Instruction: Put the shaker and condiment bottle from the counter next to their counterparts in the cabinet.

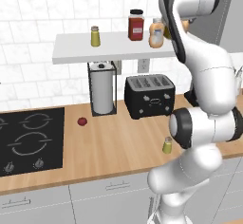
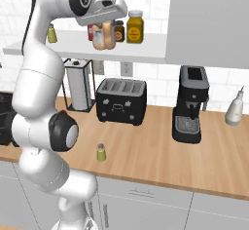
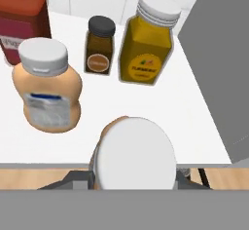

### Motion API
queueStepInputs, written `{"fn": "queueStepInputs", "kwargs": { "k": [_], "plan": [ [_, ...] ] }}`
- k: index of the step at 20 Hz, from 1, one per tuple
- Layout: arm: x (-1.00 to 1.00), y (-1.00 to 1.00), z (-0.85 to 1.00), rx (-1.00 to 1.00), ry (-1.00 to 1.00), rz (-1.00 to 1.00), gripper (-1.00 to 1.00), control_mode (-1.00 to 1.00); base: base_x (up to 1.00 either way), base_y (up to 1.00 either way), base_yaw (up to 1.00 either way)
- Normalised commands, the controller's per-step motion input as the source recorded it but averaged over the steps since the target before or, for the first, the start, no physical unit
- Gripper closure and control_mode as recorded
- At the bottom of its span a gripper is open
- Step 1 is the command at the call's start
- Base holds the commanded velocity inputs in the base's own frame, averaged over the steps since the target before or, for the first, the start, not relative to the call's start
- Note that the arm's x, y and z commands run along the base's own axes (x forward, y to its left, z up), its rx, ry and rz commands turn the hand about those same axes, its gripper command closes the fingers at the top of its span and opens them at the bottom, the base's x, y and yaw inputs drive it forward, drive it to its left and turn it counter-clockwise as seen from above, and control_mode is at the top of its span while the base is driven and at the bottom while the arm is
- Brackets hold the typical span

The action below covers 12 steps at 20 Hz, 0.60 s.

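White tile wall | wooden counter [image 1: 114, 144] | white cabinet [image 1: 76, 50] shelf | pincer [image 3: 133, 173] grasping condiment bottle [image 3: 133, 158]

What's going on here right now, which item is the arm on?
The gripper is shut on the condiment bottle, holding it at the front edge of the cabinet shelf, beside the fatter peach bottle. The shaker waits on the counter; its twin stands on the shelf.
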Motion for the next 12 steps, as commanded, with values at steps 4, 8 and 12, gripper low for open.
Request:
{"fn": "queueStepInputs", "kwargs": {
  "k": [4,8,12],
  "plan": [
    [0.28,0.0,0.0,-0.03,0.0,0.0,1.0,-1.0,0.0,0.0,0.0],
    [0.32,0.0,0.0,-0.09,0.0,0.0,1.0,-1.0,0.0,0.0,0.0],
    [0.28,0.0,-0.02,-0.08,0.0,0.0,1.0,-1.0,0.0,0.0,0.0]
  ]
}}
